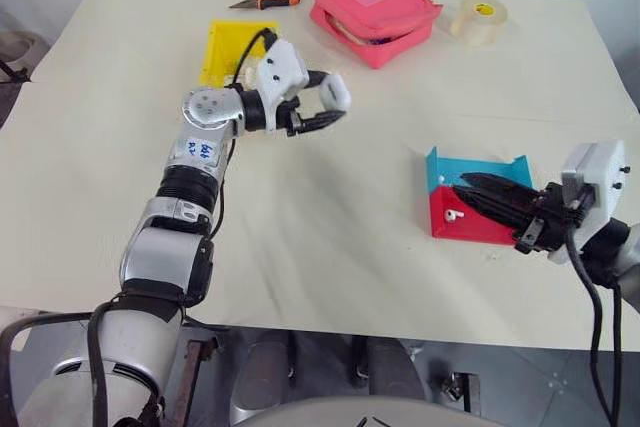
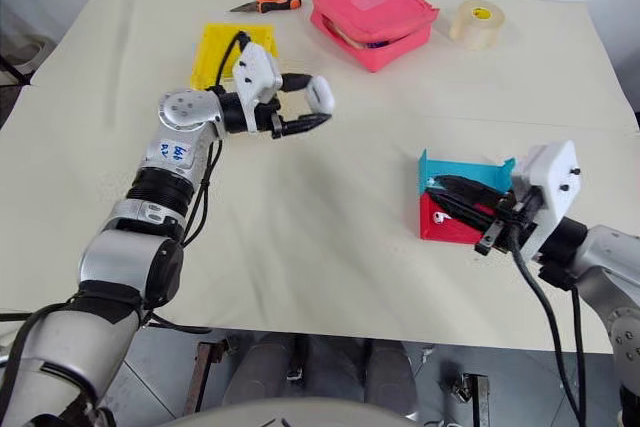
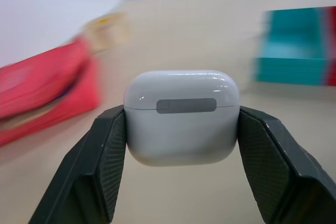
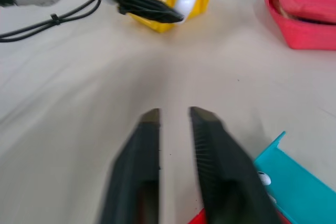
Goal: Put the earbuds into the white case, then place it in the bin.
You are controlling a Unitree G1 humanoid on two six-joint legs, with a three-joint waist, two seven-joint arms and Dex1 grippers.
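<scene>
Between left fingers [image 3: 105,166]: white case [image 3: 181,116], lid shut, pinched on both sides, held above counter [image 1: 340,207] just near of yellow bin [image 1: 228,47]. Left wrist view shows grey strip across case front, no readable writing. Right wrist view shows right fingers [image 4: 202,140] slightly parted, nothing between them. Earbud [image 1: 454,214] lies in red and blue tray [image 1: 470,197], at right, beside right fingers. Blue-marked sticker on left forearm, unreadable. Left arm stretched far, wrist level, pointing right. Right gripper level, pointing left.
</scene>
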